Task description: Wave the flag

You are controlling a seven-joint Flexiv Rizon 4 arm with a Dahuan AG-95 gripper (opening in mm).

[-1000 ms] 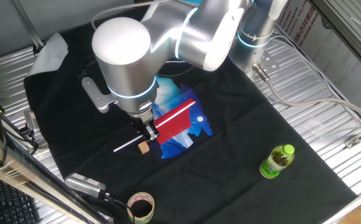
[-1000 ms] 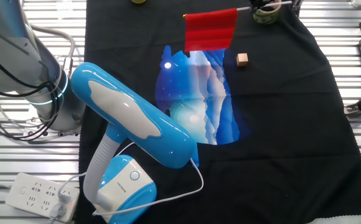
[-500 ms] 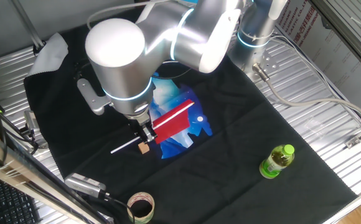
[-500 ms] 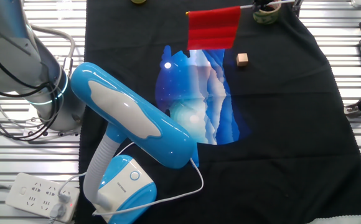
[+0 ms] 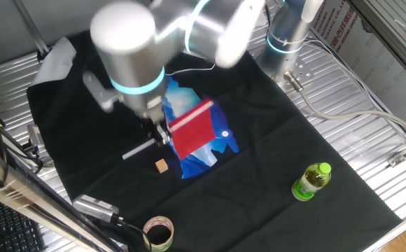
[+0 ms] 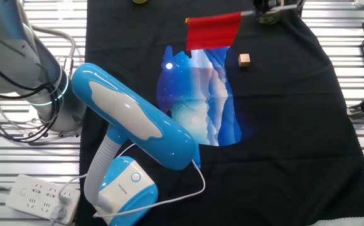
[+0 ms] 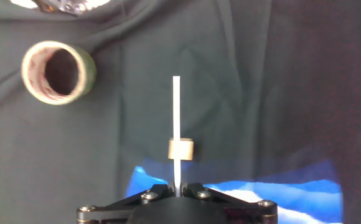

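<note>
Between my jaws runs the thin white stick of the flag (image 5: 192, 129); my gripper (image 5: 162, 135) is clamped on that stick, and in the hand view the two jaw tips meet on it at the bottom of the picture, with the free end of the stick pointing straight ahead of me. To the left of my jaws in one fixed view, that bare end of the stick juts out over the black cloth (image 5: 273, 154) that covers the table. Below my jaws lies a small wooden block (image 5: 162, 166), flat on the black cloth and clear of the stick; in the hand view the block (image 7: 180, 149) sits behind the stick's line, so the stick crosses it. Ahead of my jaws and off to the left in the hand view stands a roll of tape (image 7: 58, 72), well apart from the stick. To the right of my jaws the red cloth of the flag hangs in the air above a blue-and-white patterned cloth (image 5: 213, 143), which lies spread on the black cloth. In the other fixed view the flag (image 6: 213, 31) hangs from its stick over the far edge of that patterned cloth (image 6: 201, 94). Far to the right of my jaws a green bottle (image 5: 310, 181) stands on the black cloth.
</note>
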